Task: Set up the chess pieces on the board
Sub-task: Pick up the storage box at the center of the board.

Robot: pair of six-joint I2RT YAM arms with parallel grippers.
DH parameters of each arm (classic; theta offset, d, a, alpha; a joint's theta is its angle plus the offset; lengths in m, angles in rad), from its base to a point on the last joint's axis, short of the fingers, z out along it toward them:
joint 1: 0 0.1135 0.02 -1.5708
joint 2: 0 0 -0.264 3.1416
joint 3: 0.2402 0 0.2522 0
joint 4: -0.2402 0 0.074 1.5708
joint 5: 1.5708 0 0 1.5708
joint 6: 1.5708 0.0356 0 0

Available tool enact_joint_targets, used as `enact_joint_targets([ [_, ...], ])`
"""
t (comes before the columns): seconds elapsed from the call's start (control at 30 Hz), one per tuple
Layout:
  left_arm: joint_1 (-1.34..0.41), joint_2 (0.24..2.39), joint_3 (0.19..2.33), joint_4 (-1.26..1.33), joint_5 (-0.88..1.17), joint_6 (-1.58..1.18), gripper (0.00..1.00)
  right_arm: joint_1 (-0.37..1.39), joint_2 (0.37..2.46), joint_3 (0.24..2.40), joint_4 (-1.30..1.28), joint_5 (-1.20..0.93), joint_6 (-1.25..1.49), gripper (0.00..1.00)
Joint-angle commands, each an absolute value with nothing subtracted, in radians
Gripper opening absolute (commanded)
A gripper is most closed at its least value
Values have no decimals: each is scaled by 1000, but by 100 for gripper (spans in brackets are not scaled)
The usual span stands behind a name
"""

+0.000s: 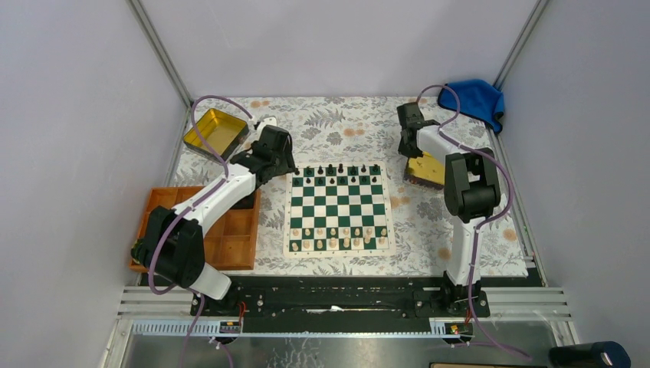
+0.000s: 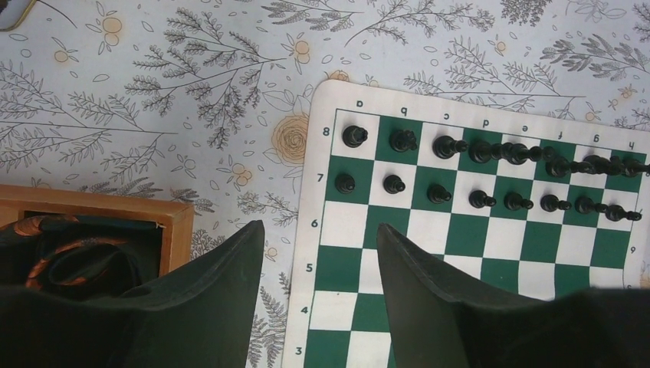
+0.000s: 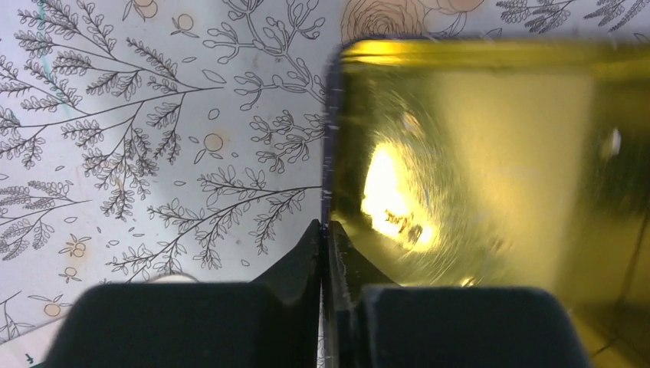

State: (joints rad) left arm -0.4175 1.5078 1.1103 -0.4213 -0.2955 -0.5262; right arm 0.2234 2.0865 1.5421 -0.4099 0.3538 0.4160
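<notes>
**Top view.** We see the flat green-and-white chessboard (image 1: 337,208) with its cream border at centre frame. The small black chess pieces (image 1: 340,169) line its upper two rows and the cream-coloured pieces (image 1: 337,237) its lower two. The left gripper (image 1: 280,159) hovers off the board's upper left corner. The right gripper (image 1: 407,152) dips to a shallow gold metal tin (image 1: 431,172) just right of the board. A second gold tin (image 1: 215,132), an orange wooden compartment tray (image 1: 234,239) and a blue cloth (image 1: 475,98) ring the scene.

**Left wrist view.** The left gripper (image 2: 318,226) has its fingers apart with nothing between them, over the chessboard's (image 2: 490,238) left border. The black chess pieces (image 2: 441,192) stand in rows seven and eight, at upper right of the frame. Those at the right edge overlap and are cut off, so we cannot check each one.

**Right wrist view.** The right gripper (image 3: 326,230) has its fingers pressed together on the thin left wall of the gold metal tin (image 3: 498,138). Glare blurs the tin's floor, and we make out no piece in it.

We judge the placing all but done and the clearing of the tin in hand. The next move calls for a level lift or slide away from the board, without brushing the ranks.
</notes>
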Motion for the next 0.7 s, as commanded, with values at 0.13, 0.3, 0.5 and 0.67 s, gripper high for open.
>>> enact_joint_targets([
  [0.13,-389,1513,1094,-420,-273,-531,63,209,2097,1594,-390,438,372,0],
  [0.3,-378,1519,1094,-414,-262,-527,63,209,2039,1547,-282,473,305,0],
  [0.5,-366,1523,1091,-411,-257,-518,63,210,1923,1420,-64,412,213,0],
  [0.67,-356,1506,1072,-403,-258,-516,63,212,1769,1208,274,324,137,0],
])
